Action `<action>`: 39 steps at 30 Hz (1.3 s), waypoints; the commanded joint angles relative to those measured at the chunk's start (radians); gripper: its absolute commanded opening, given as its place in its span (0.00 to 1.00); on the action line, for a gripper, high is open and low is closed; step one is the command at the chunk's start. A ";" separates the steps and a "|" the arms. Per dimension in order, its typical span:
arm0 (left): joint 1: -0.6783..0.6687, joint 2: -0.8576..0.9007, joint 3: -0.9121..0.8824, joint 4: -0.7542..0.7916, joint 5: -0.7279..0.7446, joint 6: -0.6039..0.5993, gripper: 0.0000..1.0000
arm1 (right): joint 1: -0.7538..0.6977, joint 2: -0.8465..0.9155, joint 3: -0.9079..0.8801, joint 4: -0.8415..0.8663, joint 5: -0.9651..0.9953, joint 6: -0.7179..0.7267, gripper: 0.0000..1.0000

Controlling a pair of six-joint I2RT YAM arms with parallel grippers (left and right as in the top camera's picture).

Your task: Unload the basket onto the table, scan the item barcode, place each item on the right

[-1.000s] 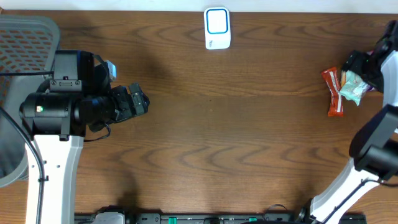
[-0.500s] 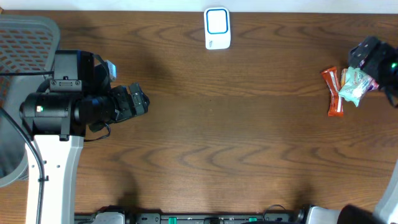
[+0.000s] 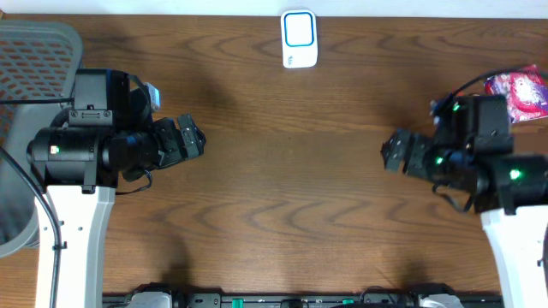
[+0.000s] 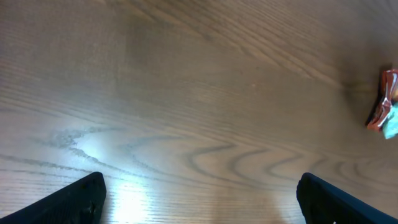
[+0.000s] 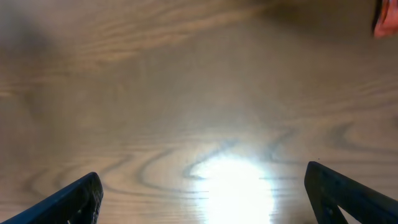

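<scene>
Both arms are hovering over the bare middle of the table (image 3: 291, 197), and neither is carrying anything. The left claw (image 3: 197, 139) is gaping wide on the left side, and the right claw (image 3: 387, 152) is gaping just as wide on the right, each pointing in toward the centre with only wood grain showing between its fingers in its own wrist view. The goods are sitting far right. A pink packet (image 3: 518, 91) is peeking out beyond the right arm near the table's far right corner. The left wrist camera is also catching a red wrapper (image 4: 379, 106) with a pale green wrapper (image 4: 392, 127) right against it at the right edge of its view. Which of these is meant for scanning I can't tell, and no barcode is showing from here. The scanner (image 3: 300, 38), a small white unit with a blue-framed window, is waiting at the far edge, about midway across and well apart from the packets. Judging by the crinkled film, these are looking like light, soft, slippery snack packs that will bend and slide instead of resisting a pinch. The safer hold is looking like a firm pinch across a sealed end or a long edge, clear of the printed code, so the face is hanging flat and readable when it is being presented to that window.
</scene>
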 commanded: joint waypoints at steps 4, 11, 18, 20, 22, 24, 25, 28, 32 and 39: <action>0.005 -0.001 0.011 -0.003 -0.003 0.002 0.98 | 0.071 -0.125 -0.081 -0.021 0.040 0.055 0.99; 0.005 -0.001 0.011 -0.003 -0.003 0.002 0.98 | 0.072 -0.123 -0.082 -0.054 0.041 0.055 0.99; 0.005 -0.001 0.011 -0.004 -0.003 0.002 0.98 | 0.071 -0.122 -0.082 -0.069 0.041 0.051 0.99; 0.005 -0.001 0.011 -0.003 -0.003 0.002 0.98 | 0.071 -0.122 -0.082 -0.069 0.041 0.051 0.99; 0.005 -0.001 0.011 -0.004 -0.003 0.002 0.98 | 0.071 -0.122 -0.082 -0.073 0.041 0.051 0.99; 0.005 -0.001 0.011 -0.004 -0.003 0.002 0.98 | 0.071 -0.122 -0.082 -0.080 0.043 0.050 0.99; 0.005 -0.001 0.011 -0.004 -0.003 0.002 0.98 | 0.071 -0.122 -0.082 -0.080 0.045 0.050 0.99; 0.005 -0.001 0.011 -0.003 -0.003 0.002 0.98 | 0.071 -0.122 -0.082 -0.079 0.045 0.021 0.99; 0.005 -0.001 0.011 -0.004 -0.003 0.002 0.98 | 0.071 -0.124 -0.092 -0.070 0.045 -0.064 0.99; 0.005 -0.001 0.011 -0.003 -0.003 0.002 0.98 | 0.071 -0.242 -0.238 0.131 0.041 -0.172 0.99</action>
